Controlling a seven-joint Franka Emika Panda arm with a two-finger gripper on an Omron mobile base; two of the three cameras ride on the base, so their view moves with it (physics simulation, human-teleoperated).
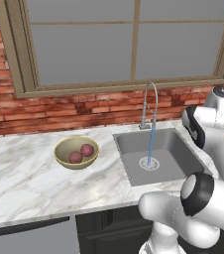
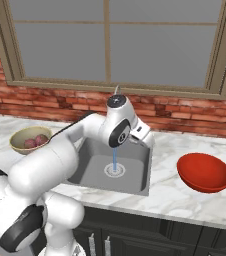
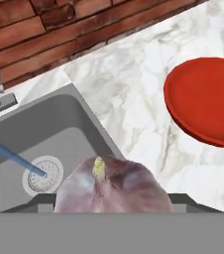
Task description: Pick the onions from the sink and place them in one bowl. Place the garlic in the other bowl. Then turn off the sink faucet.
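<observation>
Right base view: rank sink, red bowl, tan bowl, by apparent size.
1. sink, though the arm covers part of it.
2. red bowl.
3. tan bowl, arm cuts off its right side, and it sits farther from this camera, so its gap to the red bowl is unsure.

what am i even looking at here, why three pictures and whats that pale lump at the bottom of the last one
It is a white robot arm in a simulated kitchen. Two pictures come from cameras behind the arm, to its left and its right. The third comes from a camera on the hand, looking along the claw.

The marble counter holds a tan bowl with two onions inside, a sink with the faucet running, and a red bowl, empty.

The pale lump is the garlic, held in the claw over the sink's edge, close to the camera.
</observation>
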